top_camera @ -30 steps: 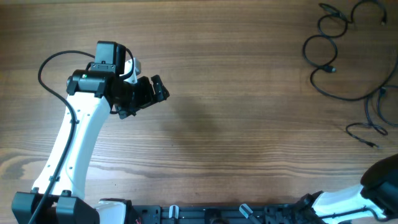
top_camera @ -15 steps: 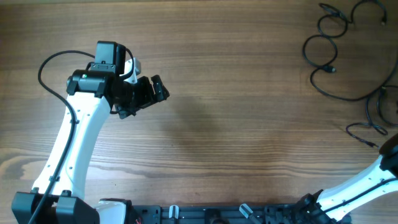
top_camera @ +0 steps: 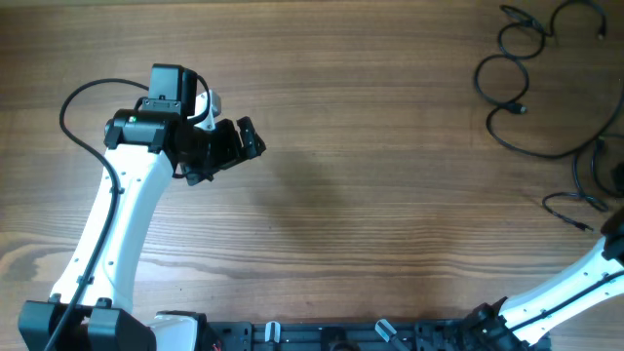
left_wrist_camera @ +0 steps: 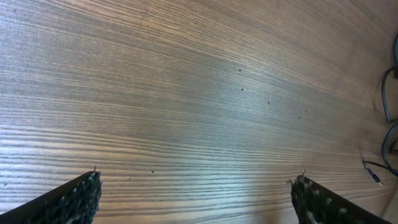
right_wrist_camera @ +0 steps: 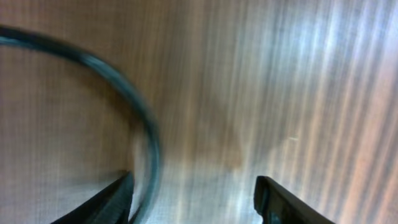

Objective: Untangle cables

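Note:
The cables lie as loose black loops at the table's far right, running from the top corner down to a small plug end. In the right wrist view one blurred cable curves down and passes just inside the left finger. My right gripper hovers low over it, open, with a wide gap beside the cord. Only the right arm and a dark tip at the frame's edge show from overhead. My left gripper is open over bare wood at the left, far from the cables.
The wooden table fills the view. A thick black wire loops off the left arm. A black rail runs along the near edge between the arm bases.
The right arm has swung up from the bottom right corner along the right edge, toward the lowest cable loop. The left arm has not moved.

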You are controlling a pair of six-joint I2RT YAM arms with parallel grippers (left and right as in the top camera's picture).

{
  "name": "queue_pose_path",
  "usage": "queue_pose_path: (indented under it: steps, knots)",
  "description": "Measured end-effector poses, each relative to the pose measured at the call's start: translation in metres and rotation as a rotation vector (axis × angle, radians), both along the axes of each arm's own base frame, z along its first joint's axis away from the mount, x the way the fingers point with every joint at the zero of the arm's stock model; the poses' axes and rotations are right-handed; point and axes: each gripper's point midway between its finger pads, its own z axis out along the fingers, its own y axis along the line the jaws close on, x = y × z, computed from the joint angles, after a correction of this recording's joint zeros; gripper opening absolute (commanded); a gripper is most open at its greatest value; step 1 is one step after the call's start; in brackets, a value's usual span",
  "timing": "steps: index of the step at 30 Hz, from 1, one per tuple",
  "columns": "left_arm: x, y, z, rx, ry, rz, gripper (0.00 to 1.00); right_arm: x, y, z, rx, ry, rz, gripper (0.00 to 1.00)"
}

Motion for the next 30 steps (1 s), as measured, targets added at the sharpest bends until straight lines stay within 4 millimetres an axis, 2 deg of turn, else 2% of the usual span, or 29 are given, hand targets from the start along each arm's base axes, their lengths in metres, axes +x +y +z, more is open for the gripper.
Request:
queue_pose_path:
  steps: [3, 6, 10, 13, 14, 16, 17, 19, 20, 21, 22, 23, 26, 27, 29, 30]
  knots:
    - [0.001, 0.0, 0.0, -0.001, -0.006, 0.0, 1.0, -0.04, -0.006, 0.001, 0.026, 0.055, -0.125, 0.63]
    - [0.001, 0.0, 0.0, -0.001, -0.006, 0.0, 1.0, -0.057, -0.014, 0.001, 0.022, 0.066, -0.173, 0.71]
    - [0.001, 0.0, 0.0, -0.001, -0.006, 0.0, 1.0, -0.058, -0.014, 0.003, 0.028, 0.065, -0.18, 0.8]
    - [0.002, 0.0, 0.001, -0.001, -0.01, 0.0, 1.0, -0.052, -0.011, 0.009, 0.055, 0.04, -0.181, 0.98]
    - [0.002, 0.0, 0.001, -0.001, -0.01, 0.0, 1.0, -0.048, -0.011, 0.015, 0.062, 0.019, -0.178, 1.0]
    - [0.003, 0.0, 0.001, -0.001, -0.014, 0.0, 1.0, -0.035, -0.011, 0.037, 0.056, -0.07, -0.173, 1.0]
    - [0.004, 0.0, 0.001, -0.002, -0.016, 0.0, 1.0, -0.026, -0.01, 0.057, 0.046, -0.138, -0.167, 1.0]
    - [0.004, 0.0, 0.001, -0.002, -0.018, 0.0, 1.0, 0.004, -0.002, 0.144, -0.018, -0.41, -0.115, 1.0]
    - [0.004, 0.0, 0.001, -0.002, -0.018, 0.0, 1.0, 0.01, 0.005, 0.165, -0.018, -0.48, -0.094, 1.0]
    - [0.004, 0.0, 0.001, -0.002, -0.018, 0.0, 1.0, 0.02, 0.015, 0.171, 0.025, -0.543, -0.073, 1.0]
    - [0.004, 0.0, 0.001, -0.002, -0.017, 0.0, 1.0, 0.027, 0.037, 0.208, 0.029, -0.636, -0.025, 1.0]
    - [0.004, 0.0, 0.001, -0.002, -0.018, 0.0, 1.0, 0.038, 0.061, 0.226, 0.071, -0.697, 0.026, 1.0]
    - [0.004, 0.0, 0.001, -0.002, -0.018, 0.0, 1.0, 0.08, 0.145, 0.257, 0.175, -0.77, 0.276, 1.0]
    - [0.004, 0.0, 0.001, -0.002, -0.018, 0.0, 0.99, 0.098, 0.19, 0.27, 0.206, -0.786, 0.438, 1.0]
    - [0.004, 0.0, 0.001, -0.001, -0.018, 0.0, 1.0, 0.103, 0.243, 0.281, 0.24, -0.777, 0.604, 1.0]
    - [0.004, 0.0, 0.001, -0.002, -0.018, 0.0, 1.0, 0.097, 0.265, 0.285, 0.252, -0.755, 0.663, 0.99]
